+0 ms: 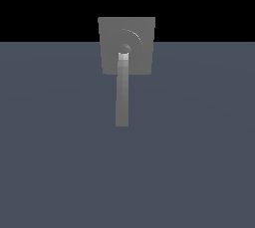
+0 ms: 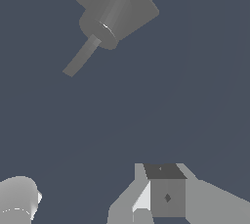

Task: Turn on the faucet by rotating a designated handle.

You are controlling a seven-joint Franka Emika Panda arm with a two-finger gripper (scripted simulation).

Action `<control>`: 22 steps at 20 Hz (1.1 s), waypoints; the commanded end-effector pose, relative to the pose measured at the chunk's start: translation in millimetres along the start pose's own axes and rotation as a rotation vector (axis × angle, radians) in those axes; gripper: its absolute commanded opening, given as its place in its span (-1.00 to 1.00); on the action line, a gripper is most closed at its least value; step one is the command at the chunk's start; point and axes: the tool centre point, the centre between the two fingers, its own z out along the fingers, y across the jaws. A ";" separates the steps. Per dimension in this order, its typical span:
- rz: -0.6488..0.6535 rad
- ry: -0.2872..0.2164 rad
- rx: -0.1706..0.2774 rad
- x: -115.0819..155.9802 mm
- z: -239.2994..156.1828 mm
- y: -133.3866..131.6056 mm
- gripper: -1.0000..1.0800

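Reaching the handle is the whole problem from here, because nothing of the arm shows in the exterior view, and the wrist view has the faucet well apart from the gripper. The faucet sits on a flat blue-grey floor. Its square plate carries a raised round hub, and the handle runs out from that hub as one long narrow bar, pale where it joins and darker toward its free end, which overhangs the plate's edge.

Only part of the gripper shows in the wrist view: a dark block with pale angled pieces beside it, plus a rounded pale part off to one side. I cannot tell from this whether its jaws are parted or closed, and nothing is seen held in them.

My judgement is that the task has not started; the handle looks untouched.

Risks, as I read them:
- Coming down on the hub or plate instead of the bar would press on parts that do not turn.
- Pushing close to the hub gives little leverage, so the bar may barely move.
- Pushing at the very tip invites the contact to slide off the narrow free end.
- Approaching too low could scrape the floor beside the faucet before touching the bar.
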 end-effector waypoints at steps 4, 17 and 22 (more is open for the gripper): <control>-0.158 -0.005 -0.270 7.9 -32.0 10.3 -1.00; -0.578 -0.209 -0.883 44.1 -114.5 -6.7 -1.00; -0.753 -0.359 -1.097 66.4 -139.4 -30.5 -1.00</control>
